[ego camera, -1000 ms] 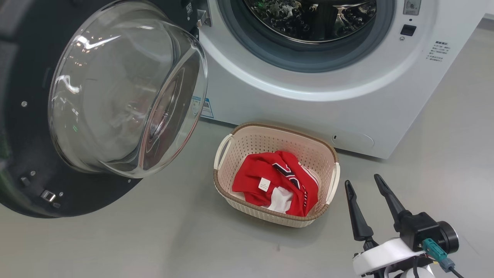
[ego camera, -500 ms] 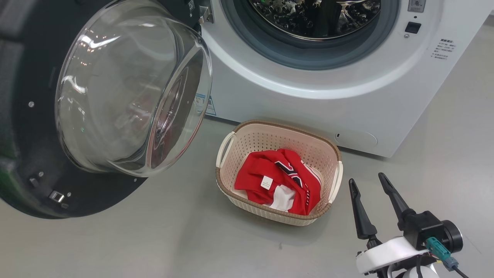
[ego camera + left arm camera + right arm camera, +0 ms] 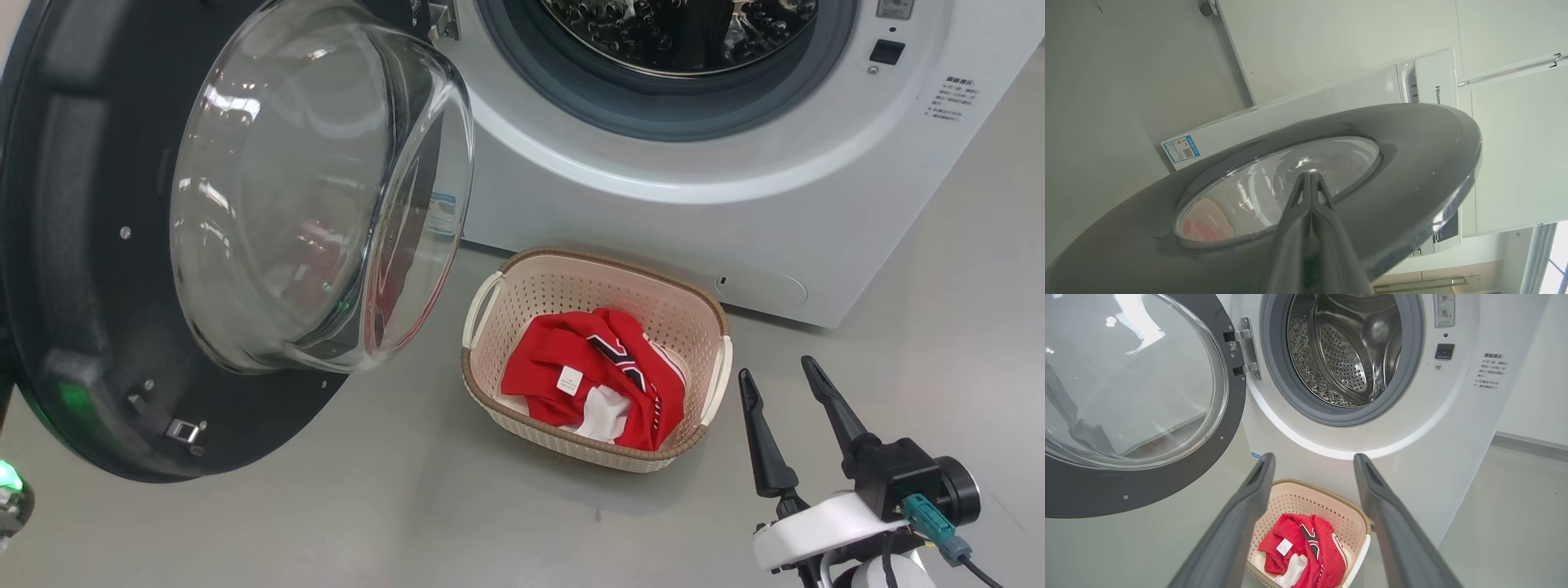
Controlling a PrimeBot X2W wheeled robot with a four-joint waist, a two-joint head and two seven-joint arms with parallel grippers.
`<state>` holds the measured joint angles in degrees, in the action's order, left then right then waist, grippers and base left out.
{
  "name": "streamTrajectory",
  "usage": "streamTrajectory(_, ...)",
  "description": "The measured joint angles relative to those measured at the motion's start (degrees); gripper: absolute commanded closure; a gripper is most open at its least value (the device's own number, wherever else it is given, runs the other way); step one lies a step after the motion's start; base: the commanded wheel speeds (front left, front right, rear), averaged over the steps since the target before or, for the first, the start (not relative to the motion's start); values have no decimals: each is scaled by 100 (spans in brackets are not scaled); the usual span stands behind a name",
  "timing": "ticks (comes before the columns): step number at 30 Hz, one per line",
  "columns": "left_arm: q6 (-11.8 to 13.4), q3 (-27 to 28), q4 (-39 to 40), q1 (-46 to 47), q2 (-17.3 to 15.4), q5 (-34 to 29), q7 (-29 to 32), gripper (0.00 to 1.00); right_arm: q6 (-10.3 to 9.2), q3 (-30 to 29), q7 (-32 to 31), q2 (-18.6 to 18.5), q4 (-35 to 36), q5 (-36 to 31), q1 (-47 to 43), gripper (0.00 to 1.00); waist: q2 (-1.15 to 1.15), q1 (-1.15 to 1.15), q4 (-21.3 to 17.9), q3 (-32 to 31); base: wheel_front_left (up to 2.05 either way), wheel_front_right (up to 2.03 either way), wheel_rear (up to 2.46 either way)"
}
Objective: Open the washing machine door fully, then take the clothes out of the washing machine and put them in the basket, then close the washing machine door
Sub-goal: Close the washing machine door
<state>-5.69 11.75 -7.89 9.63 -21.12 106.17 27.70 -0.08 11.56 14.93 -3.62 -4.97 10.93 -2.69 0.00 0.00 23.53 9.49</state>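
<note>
Clothes [image 3: 596,384]: I count one red bundle in one basket [image 3: 571,290]; one washer door [image 3: 73,245] open. Right gripper [image 3: 776,367] spread wide, left gripper [image 3: 1310,175] pinched closed.

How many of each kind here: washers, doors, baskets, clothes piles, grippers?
washing machine: 1
washing machine door: 1
basket: 1
clothes pile, red and white: 1
grippers: 2 (left gripper, right gripper)
Total: 6

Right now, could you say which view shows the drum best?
Right wrist view: it looks straight into the drum. The head view crops it to its lower part; the left wrist view faces the door.
</note>
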Motion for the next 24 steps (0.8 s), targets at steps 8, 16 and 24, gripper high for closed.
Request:
streamTrajectory(8,-75,-96,312,-201,153,188,314,100,0,4,0,-9,9,-15,48,0,0,0,-87,78,0,0,0)
streamTrajectory(16,-119,-359,747,-328,375,268,673,100,0,10,0,-18,47,-46,178,0,0,0,-230,186,0,0,0)
streamTrajectory(24,-120,-648,1248,-431,565,264,958,100,1,32,0,-15,54,-46,261,0,0,0,-457,240,0,0,0)
